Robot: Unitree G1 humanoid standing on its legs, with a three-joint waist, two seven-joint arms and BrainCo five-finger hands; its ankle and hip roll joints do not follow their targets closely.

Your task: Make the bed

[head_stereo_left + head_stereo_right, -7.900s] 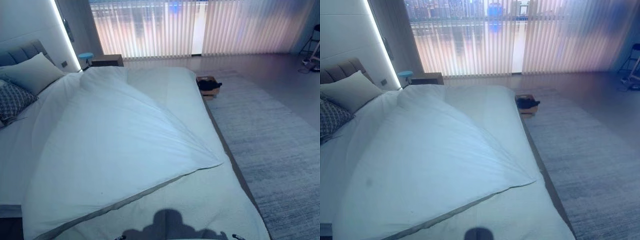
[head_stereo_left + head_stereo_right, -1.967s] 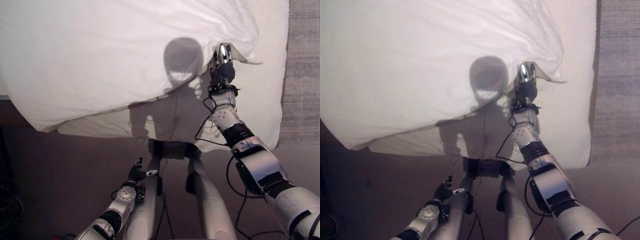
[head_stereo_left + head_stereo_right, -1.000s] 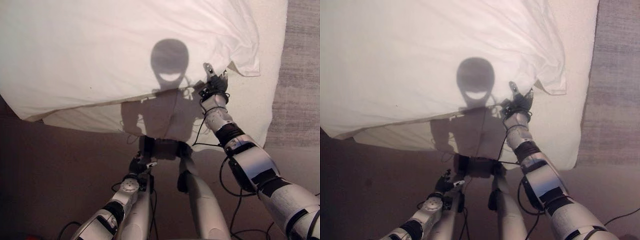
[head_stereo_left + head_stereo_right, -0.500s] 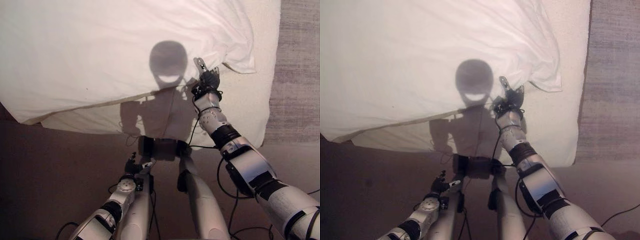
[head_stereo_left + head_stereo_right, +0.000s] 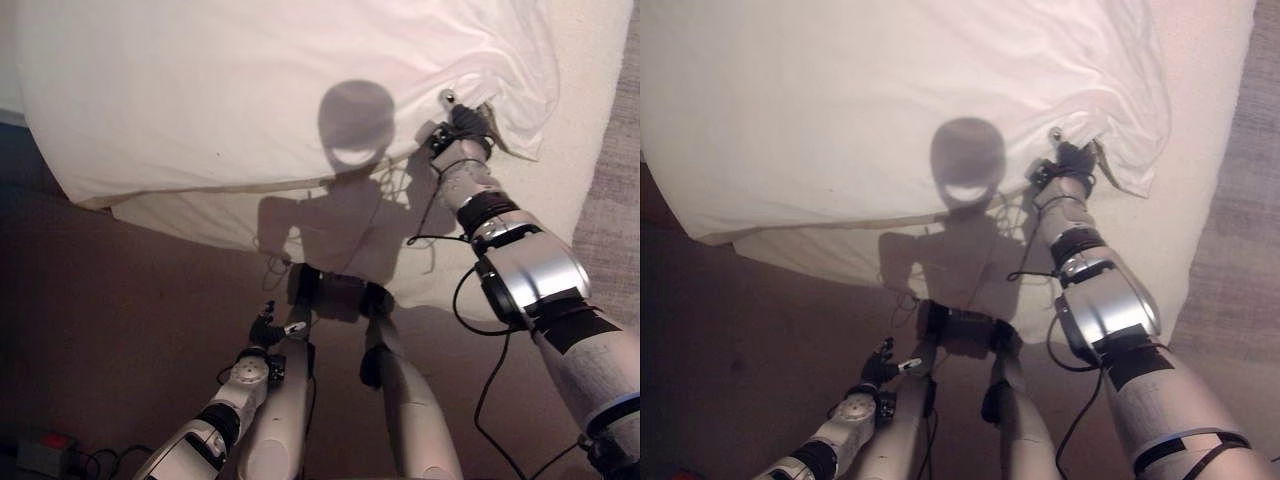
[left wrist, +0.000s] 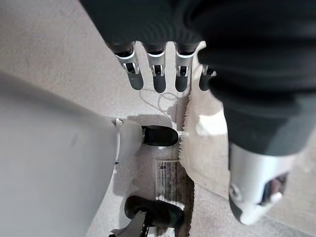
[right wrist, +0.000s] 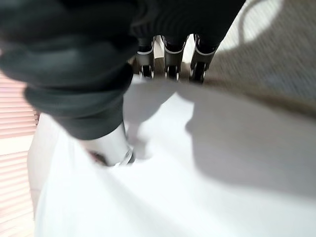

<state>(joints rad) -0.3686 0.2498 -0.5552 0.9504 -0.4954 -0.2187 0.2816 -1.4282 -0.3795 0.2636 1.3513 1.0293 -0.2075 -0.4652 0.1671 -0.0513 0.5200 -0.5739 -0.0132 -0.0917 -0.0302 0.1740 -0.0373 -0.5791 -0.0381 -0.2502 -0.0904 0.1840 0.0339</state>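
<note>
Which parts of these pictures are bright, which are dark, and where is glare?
Left eye view: the white duvet is brightly lit, while the floor beside the bed is dim. Right wrist view: the duvet glares almost pure white next to the right hand. Left wrist view: soft, even light on the floor.

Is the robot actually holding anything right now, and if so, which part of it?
Yes: the right hand pinches the white duvet at its lower edge, near the corner. The left hand hangs low, holding nothing.
</note>
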